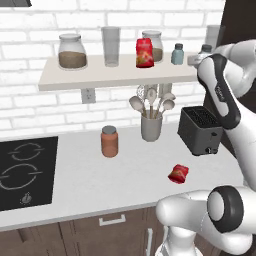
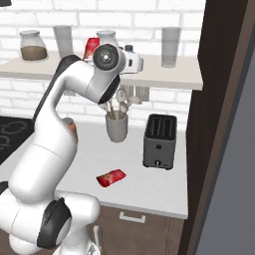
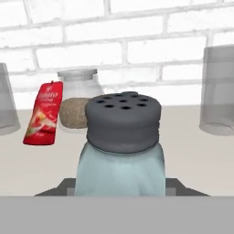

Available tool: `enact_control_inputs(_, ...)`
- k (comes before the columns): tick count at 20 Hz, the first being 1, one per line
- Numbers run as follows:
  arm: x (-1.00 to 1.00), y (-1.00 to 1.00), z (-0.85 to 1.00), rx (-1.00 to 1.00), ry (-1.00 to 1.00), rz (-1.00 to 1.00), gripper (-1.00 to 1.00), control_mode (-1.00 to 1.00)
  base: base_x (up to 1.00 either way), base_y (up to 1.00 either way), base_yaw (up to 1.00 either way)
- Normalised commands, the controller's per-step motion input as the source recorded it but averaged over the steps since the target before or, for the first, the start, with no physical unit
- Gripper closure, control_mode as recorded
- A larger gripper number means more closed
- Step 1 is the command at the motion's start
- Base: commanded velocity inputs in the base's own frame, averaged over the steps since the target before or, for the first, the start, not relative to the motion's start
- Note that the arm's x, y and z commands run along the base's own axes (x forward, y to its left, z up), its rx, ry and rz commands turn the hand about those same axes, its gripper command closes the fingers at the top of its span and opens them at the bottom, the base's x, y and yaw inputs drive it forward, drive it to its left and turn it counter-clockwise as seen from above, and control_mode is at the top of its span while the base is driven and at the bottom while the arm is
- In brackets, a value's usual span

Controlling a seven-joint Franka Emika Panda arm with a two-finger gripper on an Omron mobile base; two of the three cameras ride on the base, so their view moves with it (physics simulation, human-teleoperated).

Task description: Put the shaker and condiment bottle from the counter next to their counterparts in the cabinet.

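Hand view shows a shaker (image 3: 119, 155) pale blue with a grey pierced cap, close up between the jaws; dark finger tips (image 3: 176, 186) show low at either side of its body, so the jaws stand part open and appear to grip it, though actual contact at the pads is hard to make out. Behind it on the shelf (image 3: 192, 151) stand a red bottle (image 3: 44, 114), a lidded jar (image 3: 78, 103) with brown contents, and a clear glass (image 3: 218, 91) cut off at the right edge. Another glass is cut off at the left.

Left base view has the arm's wrist (image 1: 220, 90) raised to the right end of the shelf (image 1: 115, 77); the hand and held shaker are mostly hidden behind it. A second shaker (image 1: 177, 54) stands on the shelf just beside a jar (image 1: 155, 45), with the shelf's red bottle (image 1: 144, 53) in front of that jar. A jar of brown grains (image 1: 72, 51) and a glass (image 1: 111, 46) stand further left.

On the counter (image 1: 100, 185) another red bottle (image 1: 178, 173) lies on its side, near the toaster (image 1: 200, 130). An orange-brown jar (image 1: 109, 141), a utensil pot (image 1: 151, 126) and a black hob (image 1: 25, 172) share the counter. White brick wall behind; dark drawers below.
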Motion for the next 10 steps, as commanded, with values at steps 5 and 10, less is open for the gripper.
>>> enact_control_inputs(5,0.14,0.07,-0.02,0.01,-0.06,0.0,1.0,-1.0,0.0,0.0,0.0)
enact_control_inputs(10,0.08,0.0,-0.06,0.0,-0.06,0.0,1.0,-1.0,0.0,0.0,0.0)
